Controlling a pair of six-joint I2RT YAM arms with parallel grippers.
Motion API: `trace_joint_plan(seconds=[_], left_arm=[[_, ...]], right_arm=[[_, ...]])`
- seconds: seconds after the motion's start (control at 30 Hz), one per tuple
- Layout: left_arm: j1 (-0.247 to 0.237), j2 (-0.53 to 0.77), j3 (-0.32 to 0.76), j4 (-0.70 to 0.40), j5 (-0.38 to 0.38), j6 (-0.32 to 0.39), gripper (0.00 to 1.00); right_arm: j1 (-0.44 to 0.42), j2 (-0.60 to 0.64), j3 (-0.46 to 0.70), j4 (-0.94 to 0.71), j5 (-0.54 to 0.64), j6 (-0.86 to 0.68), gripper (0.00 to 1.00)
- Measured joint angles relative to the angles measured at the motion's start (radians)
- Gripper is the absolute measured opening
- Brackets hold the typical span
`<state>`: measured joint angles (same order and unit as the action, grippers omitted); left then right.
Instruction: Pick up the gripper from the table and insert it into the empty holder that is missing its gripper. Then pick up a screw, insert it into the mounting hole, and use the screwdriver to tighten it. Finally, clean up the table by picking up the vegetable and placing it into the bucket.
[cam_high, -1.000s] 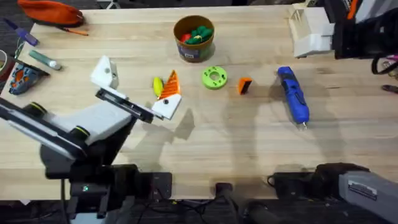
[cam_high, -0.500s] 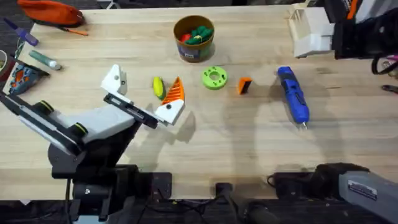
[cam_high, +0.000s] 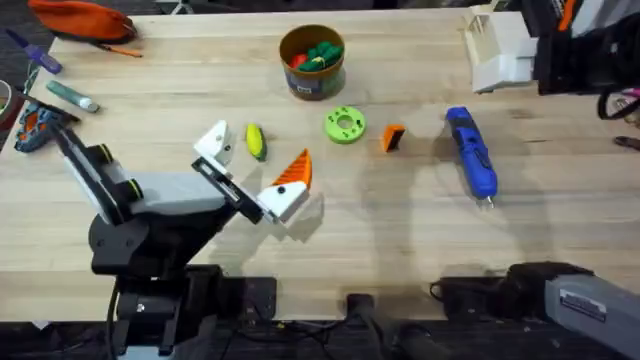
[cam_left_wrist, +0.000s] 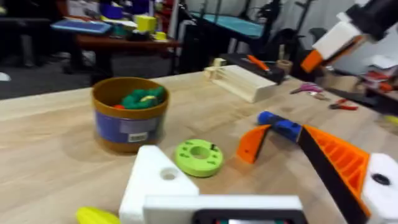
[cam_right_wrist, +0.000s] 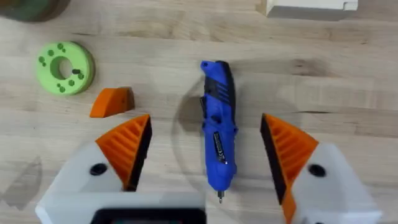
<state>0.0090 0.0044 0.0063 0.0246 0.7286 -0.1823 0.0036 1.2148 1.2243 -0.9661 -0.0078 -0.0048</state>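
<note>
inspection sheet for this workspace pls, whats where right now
surface: wooden table, bare in front.
job's things: orange gripper lies loose between green disc and blue screwdriver; vegetable beside the left tool's bare holder; bucket at the back, toys inside.
clutter: white block back right; orange pouch and pens back left.
grippers: left tool open, one orange pad missing; right tool open above the screwdriver.
cables: nothing seen on the table.
surroundings: benches and tools behind, in left wrist view.
</note>
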Motion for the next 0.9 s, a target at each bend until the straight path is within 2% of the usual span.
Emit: trace_joint_plan(seconds=[0.1,0.2,0.3,0.43,0.57,0.63,0.73,0.9], left_arm=[[0.000,0.000,0.000,-0.006,0.047,-0.030,0.985],[0.000,0.000,0.000,-0.036,0.101,-0.008,0.985],[0.000,0.002,0.000,-0.100,0.164,0.061,0.985],[0.000,0.001,0.004,-0.119,0.242,0.154,0.985],[0.000,0.001,0.004,-0.131,0.314,0.298,0.985],[0.000,0.001,0.005,-0.138,0.355,0.348,0.985],[0.000,0.001,0.005,-0.147,0.407,0.389,0.985],[0.000,0.001,0.005,-0.153,0.451,0.416,0.985]], right_arm=[[0.000,0.000,0.000,0.000,0.000,0.000,0.992],[0.000,0.000,0.000,0.000,0.000,0.000,0.993],[0.000,0.000,0.000,0.000,0.000,0.000,0.993],[0.000,0.000,0.000,0.000,0.000,0.000,0.995],[0.000,0.000,0.000,0.000,0.000,0.000,0.991],[0.000,0.000,0.000,0.000,0.000,0.000,0.992],[0.000,0.000,0.000,0.000,0.000,0.000,0.992],[0.000,0.000,0.000,0.000,0.000,0.000,0.993]])
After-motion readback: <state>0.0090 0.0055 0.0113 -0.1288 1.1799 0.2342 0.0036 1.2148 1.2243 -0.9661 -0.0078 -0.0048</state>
